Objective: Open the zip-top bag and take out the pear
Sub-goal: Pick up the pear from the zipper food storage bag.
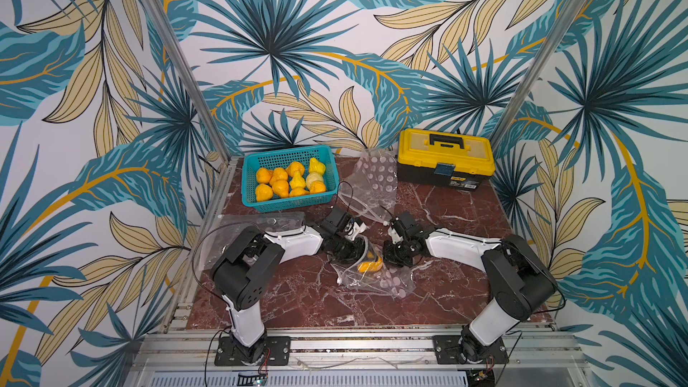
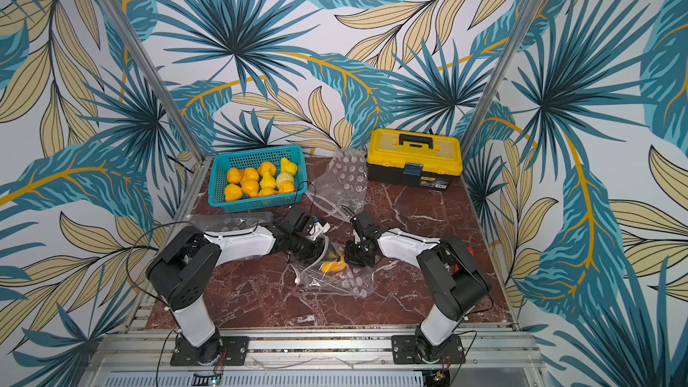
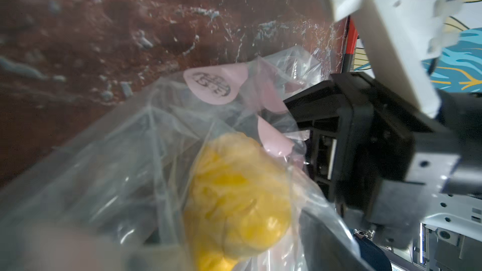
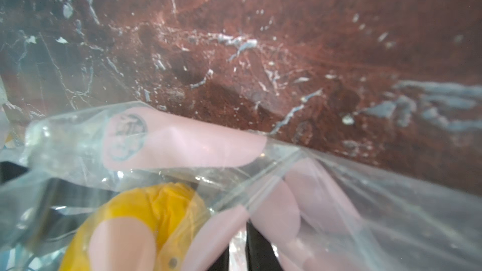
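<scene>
Both arms converge on the clear zip-top plastic bag with pale pink dots (image 1: pixel 376 277), which lies crumpled on the red-brown marble-patterned tabletop (image 1: pixel 446 292) roughly midway between the two arm bases.

The yellow crinkled pear (image 1: pixel 369 265) sits inside the bag, at its far end, directly between the two hands. In the right wrist view the pear (image 4: pixel 146 220) shows through film and under a pink dot, so it is enclosed, not yet out.

Left hand (image 1: pixel 359 253): at the pear's left flank, touching or just above the bag. Its jaw spacing cannot be read: the top views hide it and the left wrist view is blurred; I cannot tell if it is released or gripping film. From that wrist view the pear (image 3: pixel 237 204) lies close ahead, under loose plastic.

Right hand (image 1: pixel 389 255): at the pear's right flank, pressed into the bag. Film in the right wrist view is drawn into taut creases towards it, suggesting it is clenching plastic, but the fingers are hidden; I cannot tell for certain.

Key relation: the two hands are about equally near the pear, on opposite sides, left perhaps slightly closer. The bag's length runs from the hands towards the robot and to its right. The pear's long axis is unclear. Whether the mouth is open is also unclear.

Judgement: an opposed pull apart is the likely next need.

Elsewhere: teal plastic basket (image 1: pixel 260 165) of yellow-orange pears, other bags, yellow toolbox (image 1: pixel 445 158), well apart.
</scene>
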